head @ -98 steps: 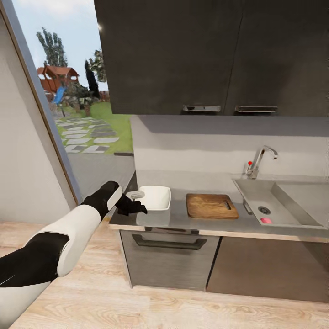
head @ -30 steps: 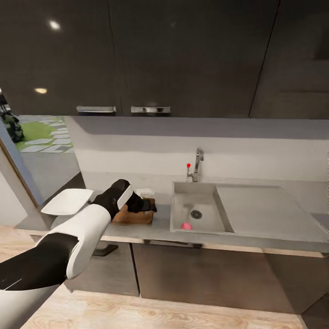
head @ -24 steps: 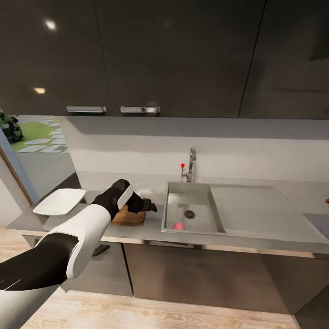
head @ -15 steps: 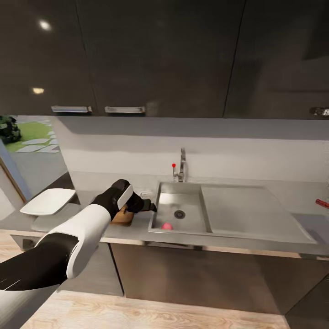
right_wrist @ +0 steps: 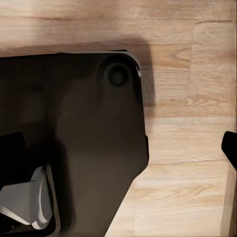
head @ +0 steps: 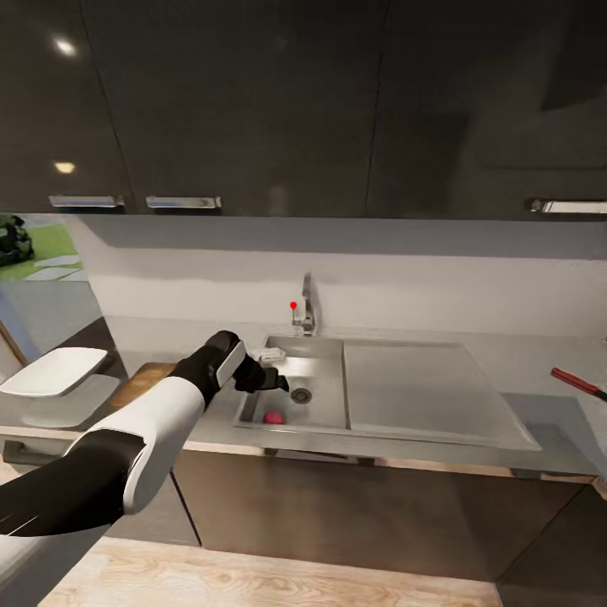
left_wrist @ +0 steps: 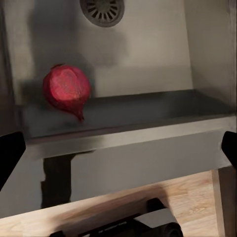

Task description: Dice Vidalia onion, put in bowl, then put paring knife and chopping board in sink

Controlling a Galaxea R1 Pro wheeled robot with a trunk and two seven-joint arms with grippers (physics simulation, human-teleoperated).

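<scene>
The Vidalia onion point(head: 271, 416), a reddish-pink bulb, lies in the sink point(head: 324, 396) near its front wall, beside the round drain point(head: 300, 394). In the left wrist view the onion point(left_wrist: 66, 89) sits on the basin floor just behind the sink's front wall point(left_wrist: 123, 163). My left gripper point(head: 276, 381) hangs open over the basin's front left corner, above and slightly right of the onion; its fingertips point(left_wrist: 10, 153) stand wide apart. Left of my forearm shows part of the brown chopping board point(head: 139, 381), then the white bowl point(head: 51, 371). My right gripper point(right_wrist: 118, 145) is open, empty, over the floor.
A chrome tap point(head: 307, 305) with a red knob stands behind the basin. The flat drainboard point(head: 413, 388) runs right of it. A slender red object point(head: 577, 384) lies on the countertop point(head: 548, 426) at far right. Dark wall cabinets point(head: 253, 101) hang overhead. The robot's dark base point(right_wrist: 74, 138) stands on the wood floor.
The whole view has shifted rightward along the counter, so the sink, board and bowl sit further left in the picture. My left gripper, earlier over the board, is now over the sink.
</scene>
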